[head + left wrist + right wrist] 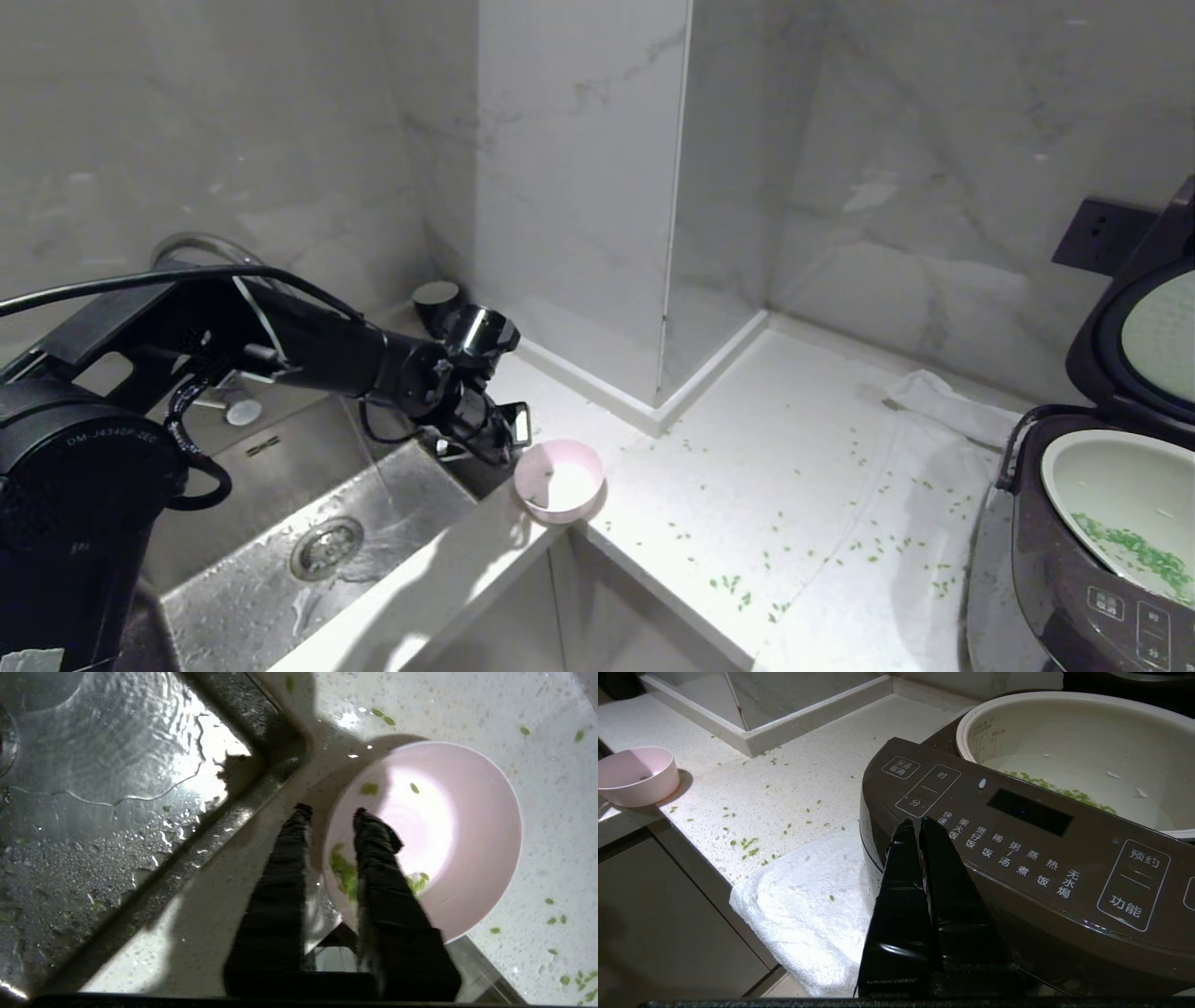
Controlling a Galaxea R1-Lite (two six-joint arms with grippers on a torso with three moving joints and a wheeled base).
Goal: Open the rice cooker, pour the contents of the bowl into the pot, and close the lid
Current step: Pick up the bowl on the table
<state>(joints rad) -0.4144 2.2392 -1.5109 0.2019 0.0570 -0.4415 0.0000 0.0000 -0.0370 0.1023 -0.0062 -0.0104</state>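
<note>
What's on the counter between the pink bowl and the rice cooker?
Between the bowl and the rice cooker, the head view shows white counter sprinkled with little green bits, and a white towel beside the cooker.
</note>
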